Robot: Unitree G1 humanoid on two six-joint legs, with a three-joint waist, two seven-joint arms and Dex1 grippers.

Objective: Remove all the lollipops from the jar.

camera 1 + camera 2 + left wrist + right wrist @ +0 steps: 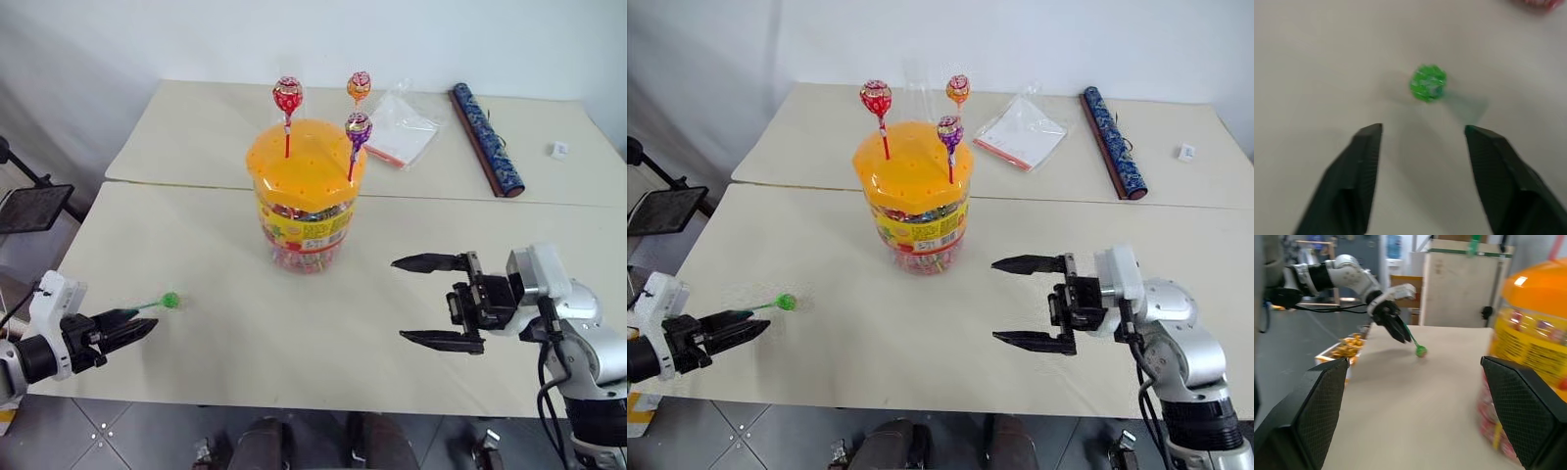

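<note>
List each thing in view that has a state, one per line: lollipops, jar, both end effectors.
Green lollipop: out of the jar, head on the table.
Red lollipop, orange lollipop, purple lollipop: upright in the lid.
Jar: upright, lidded.
Left end effector: open beside the green lollipop.
Right end effector: open, empty.

Three lollipops (876,99) stick up from the jar (913,196). A green one (785,302) lies on the table (872,333) by the left gripper (749,325).
</note>
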